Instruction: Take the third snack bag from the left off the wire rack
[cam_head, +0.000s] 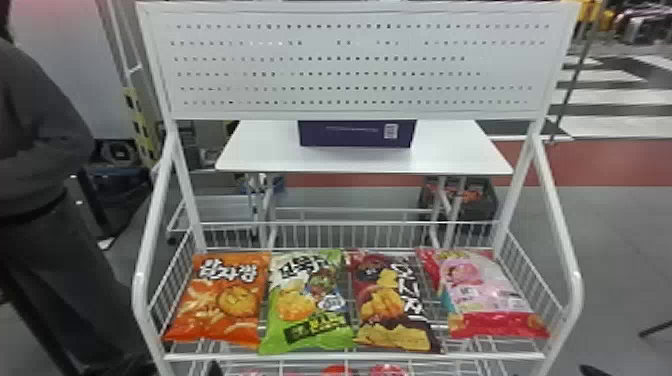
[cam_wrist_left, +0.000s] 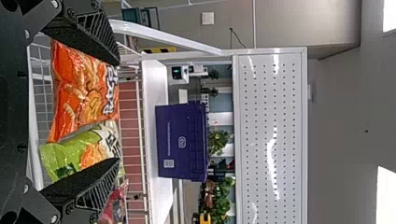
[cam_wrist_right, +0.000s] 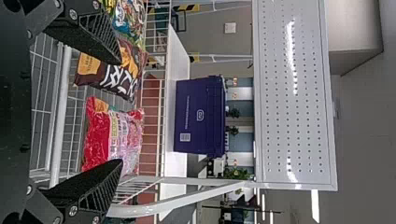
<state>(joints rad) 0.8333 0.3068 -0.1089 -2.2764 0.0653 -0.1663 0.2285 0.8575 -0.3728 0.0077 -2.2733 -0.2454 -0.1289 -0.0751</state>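
Observation:
Four snack bags lie side by side on the white wire rack (cam_head: 150, 280): an orange bag (cam_head: 220, 297), a green bag (cam_head: 306, 300), a dark brown-and-red bag (cam_head: 392, 302) third from the left, and a red-and-pink bag (cam_head: 482, 295). My left gripper (cam_wrist_left: 109, 109) is open, well short of the rack, with the orange bag (cam_wrist_left: 81, 88) and green bag (cam_wrist_left: 74, 151) seen between its fingers. My right gripper (cam_wrist_right: 114, 109) is open too, back from the rack, with the dark bag (cam_wrist_right: 109, 70) and red-and-pink bag (cam_wrist_right: 112, 135) beyond its fingers.
A white perforated back panel (cam_head: 355, 60) rises above the shelf. Behind the rack stands a white table (cam_head: 450, 150) with a dark blue box (cam_head: 356, 133). A person (cam_head: 40, 190) stands at the left beside the rack. A lower shelf holds more red packets (cam_head: 387, 370).

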